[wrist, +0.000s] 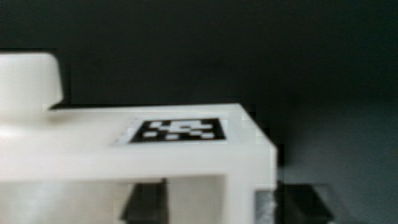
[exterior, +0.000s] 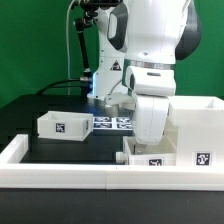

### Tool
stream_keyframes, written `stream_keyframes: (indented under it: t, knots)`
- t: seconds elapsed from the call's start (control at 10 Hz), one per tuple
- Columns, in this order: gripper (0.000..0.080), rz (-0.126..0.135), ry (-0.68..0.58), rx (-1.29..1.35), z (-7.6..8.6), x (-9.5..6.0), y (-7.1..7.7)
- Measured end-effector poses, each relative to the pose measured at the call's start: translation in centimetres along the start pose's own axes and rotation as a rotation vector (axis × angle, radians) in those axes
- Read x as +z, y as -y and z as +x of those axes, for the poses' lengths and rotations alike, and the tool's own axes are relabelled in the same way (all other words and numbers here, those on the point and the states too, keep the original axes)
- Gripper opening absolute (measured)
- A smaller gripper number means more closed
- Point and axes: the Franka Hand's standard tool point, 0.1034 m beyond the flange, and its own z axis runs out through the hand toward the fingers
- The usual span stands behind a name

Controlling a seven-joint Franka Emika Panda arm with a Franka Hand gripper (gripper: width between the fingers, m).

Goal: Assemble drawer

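Note:
The tall white casing [exterior: 196,128] stands at the exterior view's right, tag facing front. One shallow tray [exterior: 62,124] lies at the left. The second tray [exterior: 150,158] lies in front, beside the casing. My gripper [exterior: 148,143] reaches down onto this tray. In the wrist view the tray [wrist: 107,150] shows its tag [wrist: 183,130]. My gripper [wrist: 228,203] straddles the tray's side wall. One finger [wrist: 153,200] is inside the tray, with a gap to the wall. The other finger [wrist: 302,200] is outside, close against it. The jaws are open.
The long white border rail [exterior: 60,172] runs along the front and left. The marker board [exterior: 115,122] lies behind the arm. The tray's blurred white knob sticks out from its tagged face in the wrist view. A cable stand [exterior: 78,50] rises at the back.

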Motion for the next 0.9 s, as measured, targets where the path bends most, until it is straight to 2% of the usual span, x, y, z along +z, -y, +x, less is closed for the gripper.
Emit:
stream_keyframes:
  t: [0.1,0.2,0.3,0.5,0.7,0.9]
  knots:
    - [0.0479,-0.002,0.001,0.003,-0.1,-0.3,-0.1]
    - [0.0479,-0.001,0.003,0.01,-0.2,-0.8,-0.2]
    - [0.0611,-0.01,0.004,0.013,-0.2,-1.6,-0.5]
    - [0.0638,-0.002,0.013,0.02,-0.9,-2.7,-0.9]
    - [0.0647,0.01,0.025,0.006,-2.6,-3.8,-2.3]
    - [0.0649,0.037,0.038,-0.007,-4.3,-4.3,-3.9]
